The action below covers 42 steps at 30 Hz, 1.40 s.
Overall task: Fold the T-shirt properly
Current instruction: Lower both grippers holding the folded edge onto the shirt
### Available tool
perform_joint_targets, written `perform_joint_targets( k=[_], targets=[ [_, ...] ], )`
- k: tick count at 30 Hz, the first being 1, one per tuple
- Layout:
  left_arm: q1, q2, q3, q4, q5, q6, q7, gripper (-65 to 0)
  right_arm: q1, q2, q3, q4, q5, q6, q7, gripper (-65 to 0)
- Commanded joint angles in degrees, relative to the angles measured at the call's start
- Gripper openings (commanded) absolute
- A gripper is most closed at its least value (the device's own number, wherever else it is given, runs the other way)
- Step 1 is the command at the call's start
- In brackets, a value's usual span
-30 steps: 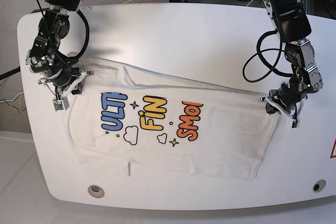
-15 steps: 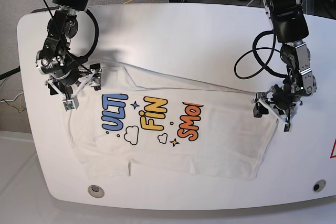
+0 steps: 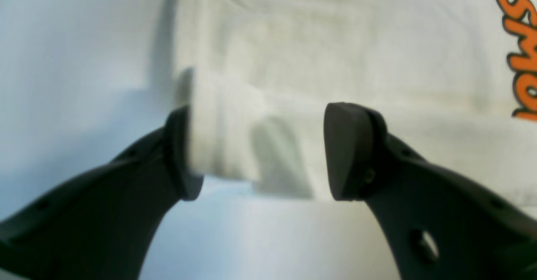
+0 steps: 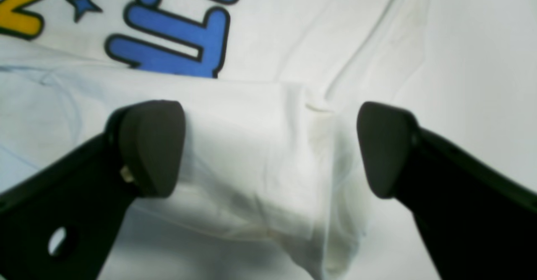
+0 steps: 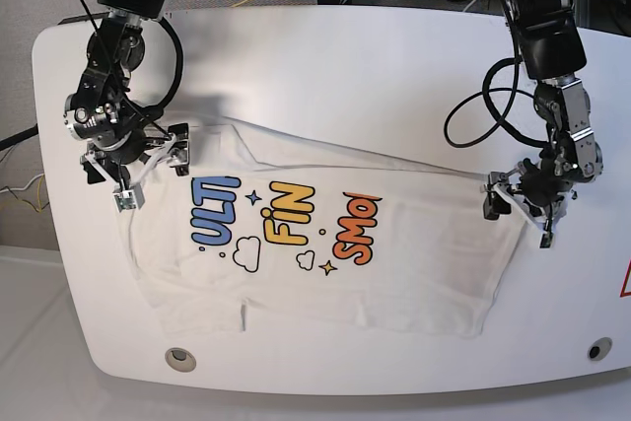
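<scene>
The white T-shirt [image 5: 414, 263] lies spread on the white table, folded lengthwise, with the blue, yellow and orange print facing up. My left gripper [image 5: 518, 206] stands at the shirt's right end. In the left wrist view the gripper [image 3: 264, 154] is open, with a raised corner of the shirt [image 3: 335, 41] between the fingers. My right gripper [image 5: 133, 167] stands at the shirt's upper left corner. In the right wrist view it [image 4: 268, 150] is open, straddling a bunched fold of the shirt [image 4: 293, 41] just below the blue letters.
The white table [image 5: 345, 66] has rounded corners. There are two round holes near its front edge, one at the left [image 5: 179, 358] and one at the right [image 5: 598, 349]. Cables and equipment lie on the floor behind the far edge. Each arm carries a black cable loop.
The right gripper has shifted a little to the right, onto the shirt's corner. The left gripper has moved slightly inward over the shirt's right end. The shirt lies much as before.
</scene>
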Motion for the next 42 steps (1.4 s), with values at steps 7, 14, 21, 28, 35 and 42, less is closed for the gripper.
perform_joint_targets(
  k=[7,14,21,28,35,42],
  targets=[
    [-0.05,-2.2,-1.09,8.15,-0.55,0.11,1.95,-24.3,0.29,0.79,0.27,3.4,0.14,0.15,0.3,-2.0],
    [1.0,-2.9,-3.29,9.38,-0.55,0.11,3.36,-24.3,-0.15,0.79,0.35,3.31,0.23,0.15,-0.67,-2.0],
    [2.59,-2.99,-4.17,9.29,-0.55,0.11,3.01,-24.3,-1.03,0.79,0.35,3.31,0.32,0.15,-0.67,-2.0],
    [3.11,-2.9,-6.1,6.74,-0.55,-0.06,0.9,-24.3,-2.0,0.79,0.35,3.4,0.4,0.15,-0.67,-2.0],
    [2.76,-2.9,-6.1,-0.03,-0.72,-0.06,-3.23,-24.3,-2.53,0.79,0.35,3.49,0.4,0.15,-0.67,-2.0],
    [1.09,-2.9,-5.92,-2.14,-0.81,-0.33,-4.2,-24.3,-3.05,0.79,0.35,5.16,0.23,0.15,-0.67,-2.0]
  ],
)
